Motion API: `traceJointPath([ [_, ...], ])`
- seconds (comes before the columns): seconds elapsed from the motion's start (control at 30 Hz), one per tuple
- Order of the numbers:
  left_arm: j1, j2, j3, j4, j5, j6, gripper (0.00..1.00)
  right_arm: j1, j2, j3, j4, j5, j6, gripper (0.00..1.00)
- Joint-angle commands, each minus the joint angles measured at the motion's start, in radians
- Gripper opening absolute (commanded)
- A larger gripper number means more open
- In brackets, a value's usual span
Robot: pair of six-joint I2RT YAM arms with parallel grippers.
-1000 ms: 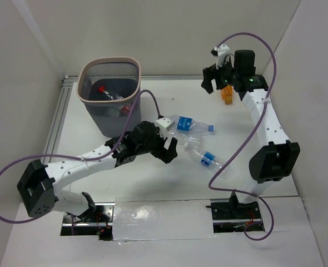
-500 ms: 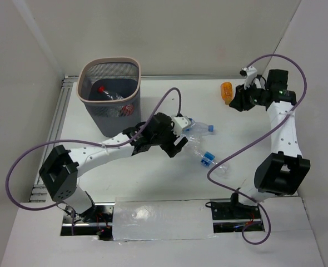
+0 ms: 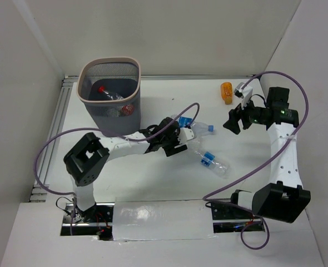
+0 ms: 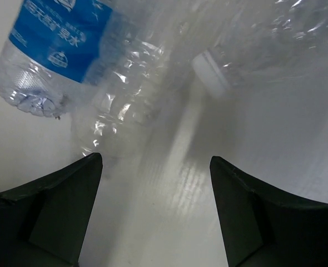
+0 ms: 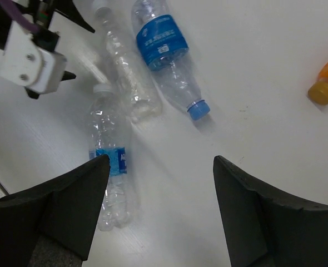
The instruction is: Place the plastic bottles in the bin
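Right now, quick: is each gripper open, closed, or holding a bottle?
Left gripper: open, holding nothing; a blue-labelled bottle lies just ahead of it.
Right gripper: open, holding nothing.

Glossy clear plastic bottles (image 5: pixel 163 40), wire-mesh bin (image 3: pixel 103 119), matt white table (image 3: pixel 153 178)

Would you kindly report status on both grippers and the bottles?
Left gripper open, facing three clear plastic bottles lying loose. Right gripper open, empty. Grey wire-mesh bin unobstructed.
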State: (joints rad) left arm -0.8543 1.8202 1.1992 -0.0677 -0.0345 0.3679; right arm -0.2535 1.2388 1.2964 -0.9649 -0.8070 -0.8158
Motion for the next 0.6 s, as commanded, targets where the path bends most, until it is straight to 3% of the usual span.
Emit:
traceJointPath([
  [0.0,0.006,0.074,0.051,0.088,-0.054,0.098,0.91,-0.006,-0.025,-0.025,-0.046,-0.024,-0.043,0.82],
  [0.3,0.015,0.133,0.051,0.239,-0.151,0.117,0.88,-0.006,-0.087,-0.088,-0.064,-0.024,-0.025,0.82],
  [0.43,0.015,0.036,0.046,0.262,-0.137,0.08,0.88,-0.006,-0.096,-0.123,-0.064,-0.024,-0.016,0.82],
  [0.57,0.044,0.001,0.103,0.122,-0.098,-0.042,0.88,0.005,-0.073,-0.169,-0.002,0.014,0.009,0.88],
])
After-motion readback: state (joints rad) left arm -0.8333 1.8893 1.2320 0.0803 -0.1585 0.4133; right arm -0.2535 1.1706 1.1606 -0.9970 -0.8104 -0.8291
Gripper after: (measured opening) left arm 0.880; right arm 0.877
